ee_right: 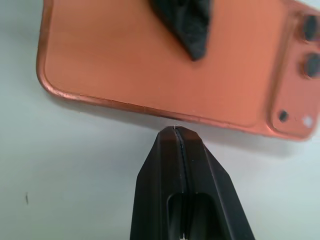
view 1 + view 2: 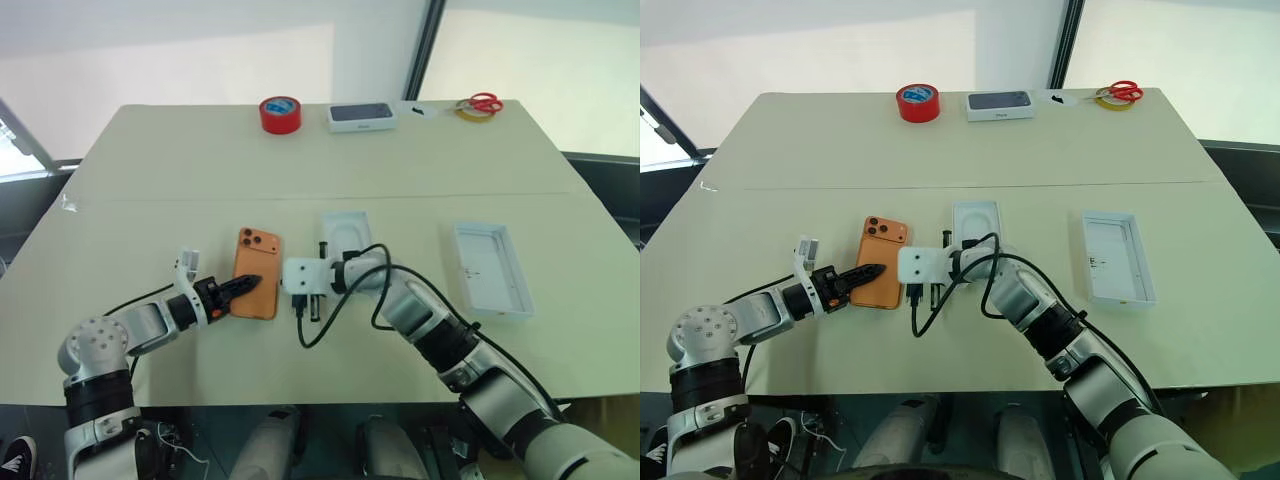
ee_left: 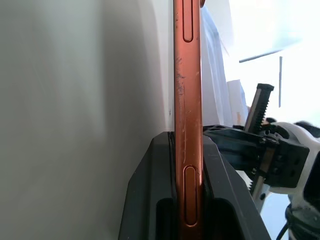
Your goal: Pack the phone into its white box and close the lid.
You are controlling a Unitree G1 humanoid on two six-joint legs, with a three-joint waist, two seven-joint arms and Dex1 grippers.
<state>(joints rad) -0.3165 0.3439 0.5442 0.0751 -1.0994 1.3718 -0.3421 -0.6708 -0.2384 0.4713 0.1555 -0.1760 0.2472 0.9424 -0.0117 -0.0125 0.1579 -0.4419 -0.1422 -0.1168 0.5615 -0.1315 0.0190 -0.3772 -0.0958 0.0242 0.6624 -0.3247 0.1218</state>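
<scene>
Near you, lower left of frame: left hand (image 2: 243, 286) clamped on the phone (image 2: 257, 272), one finger on its back, one beneath the long edge. Phone lies camera-side up, centre-left on the counter (image 2: 150, 170).

Right hand (image 1: 176, 131): fingers together, empty, tips just beside the phone's other long edge.

Phone looks stiff, flat, slick; likely to slip from a thin edge pinch. Hold it across the flat faces, mid-length, clear of the lenses.

Farther right: the lid (image 2: 491, 268), open side up.
</scene>
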